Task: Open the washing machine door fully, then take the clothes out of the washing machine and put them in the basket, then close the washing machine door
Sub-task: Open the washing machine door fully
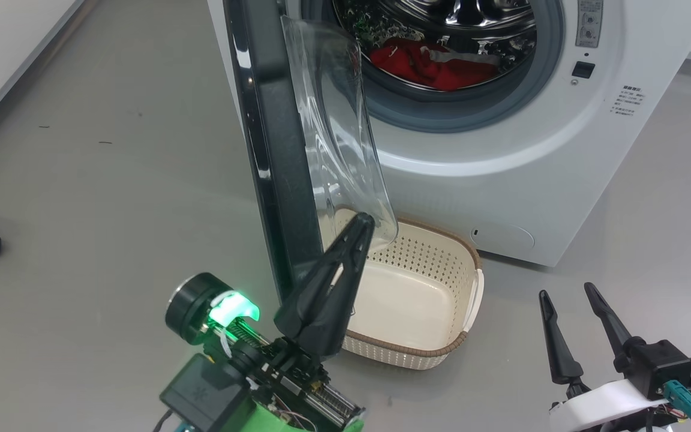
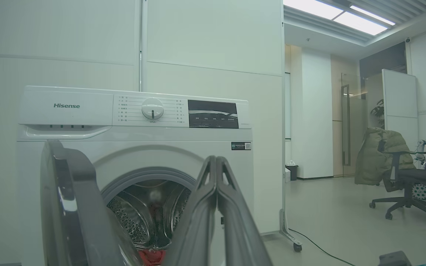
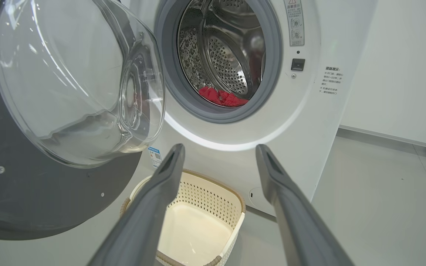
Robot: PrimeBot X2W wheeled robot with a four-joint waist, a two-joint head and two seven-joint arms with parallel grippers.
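On the left gripper (image 1: 361, 225): pinched fully together, gripping nothing, raised just beside the lower edge of the glass bowl (image 1: 339, 132) of the washing machine door (image 1: 273, 150); cannot tell whether touching. On the right gripper (image 1: 566, 292): spread wide, empty, low and well apart from the door. Beyond them, on the floor (image 1: 81, 180) at the foot of the washing machine (image 1: 501, 150): the basket (image 1: 441, 351), partly behind the open door. Inside the drum (image 1: 471, 18): the clothes (image 1: 435, 66), red, lying at the bottom.
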